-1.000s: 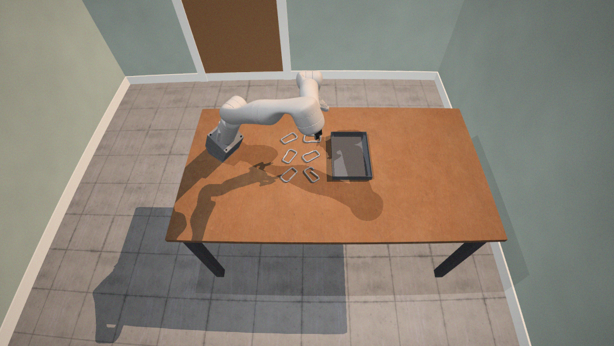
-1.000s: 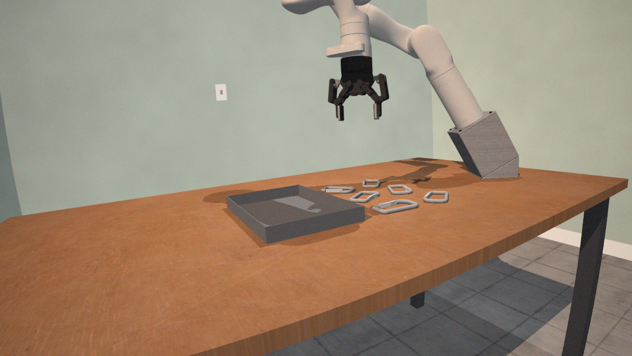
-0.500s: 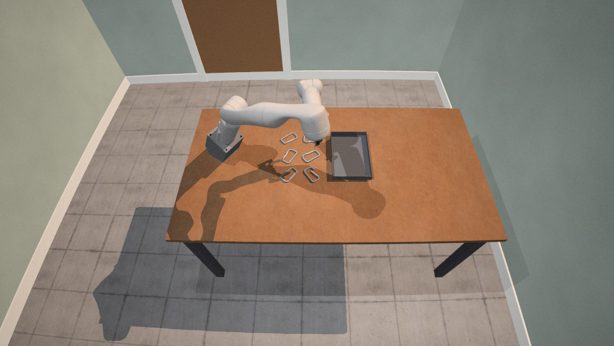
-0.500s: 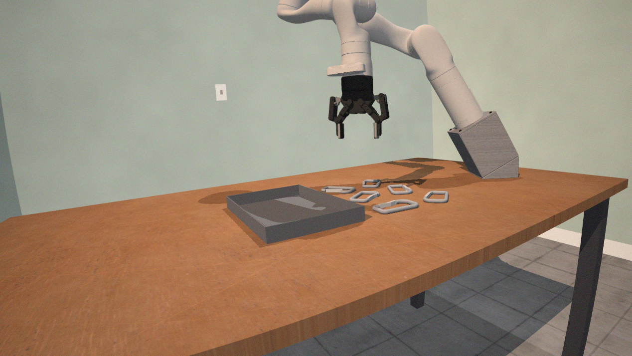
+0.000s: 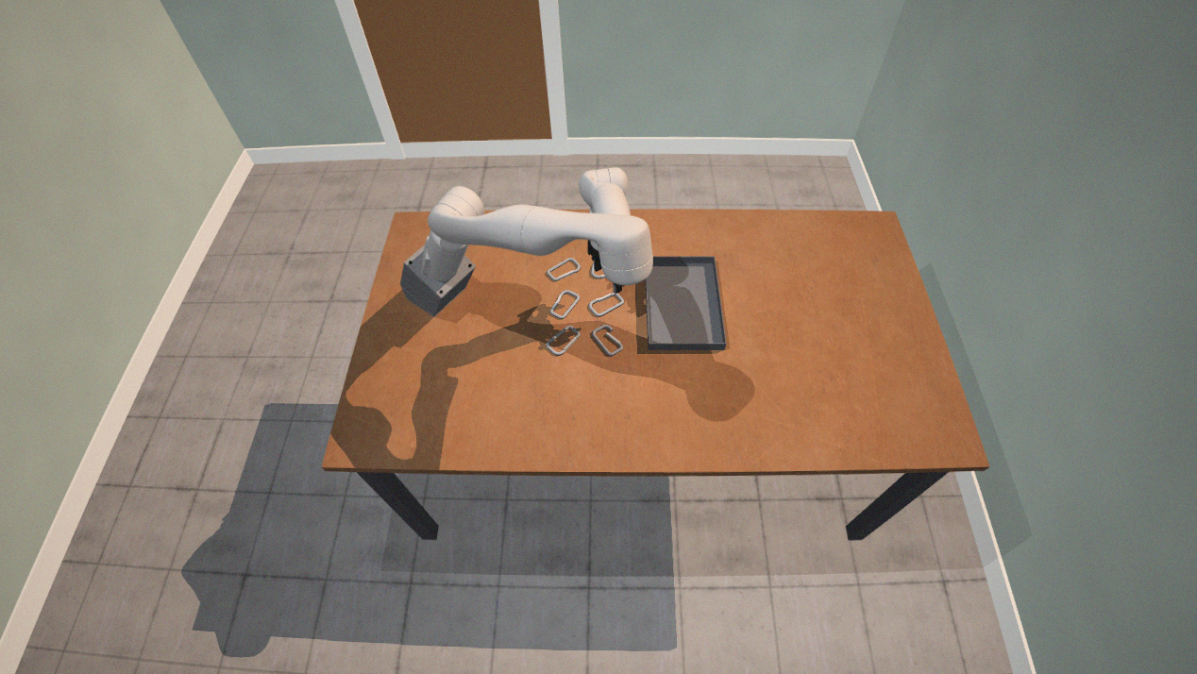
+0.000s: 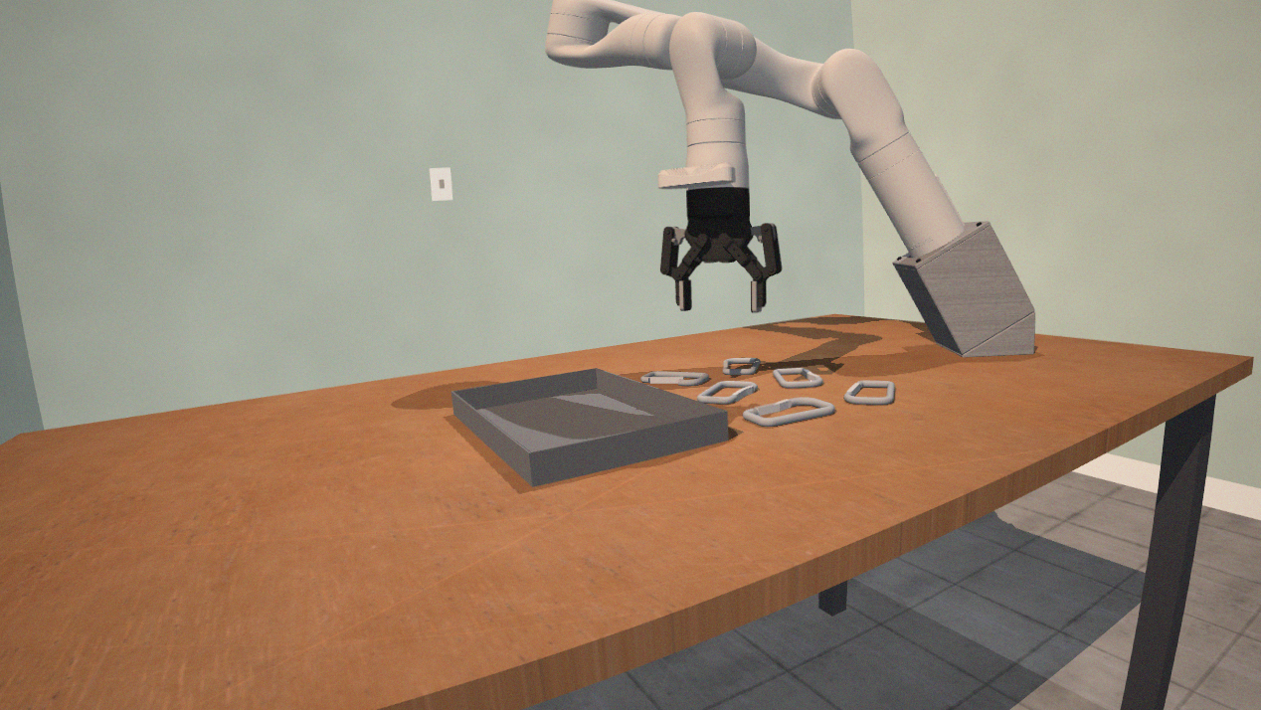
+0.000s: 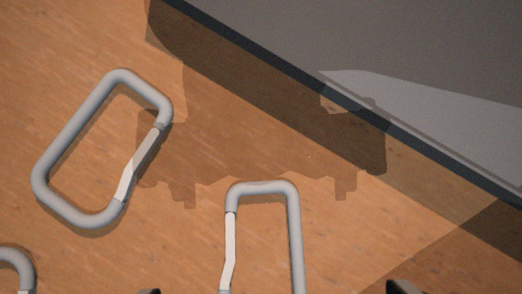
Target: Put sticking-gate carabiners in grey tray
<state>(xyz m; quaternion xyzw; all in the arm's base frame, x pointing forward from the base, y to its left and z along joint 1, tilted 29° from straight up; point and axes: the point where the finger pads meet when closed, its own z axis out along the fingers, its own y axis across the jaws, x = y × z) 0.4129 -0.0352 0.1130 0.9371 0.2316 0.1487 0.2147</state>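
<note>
Six grey carabiners lie flat on the wooden table in two columns, left of the grey tray (image 5: 682, 303), which holds nothing I can see. My gripper (image 6: 720, 304) (image 5: 605, 303) is open and empty. It hangs well above the column next to the tray (image 6: 587, 421), over the middle carabiner, which also shows in the exterior view (image 6: 727, 391). In the wrist view that carabiner (image 7: 264, 239) runs off the bottom edge between my fingertips, with its light gate on the left. A second carabiner (image 7: 103, 149) lies to its left. The tray's wall and floor (image 7: 392, 62) fill the upper right.
The arm's grey base (image 5: 437, 280) stands on the table left of the carabiners. The arm's elbow hides part of the far carabiner. A third carabiner (image 7: 16, 268) shows at the wrist view's lower left corner.
</note>
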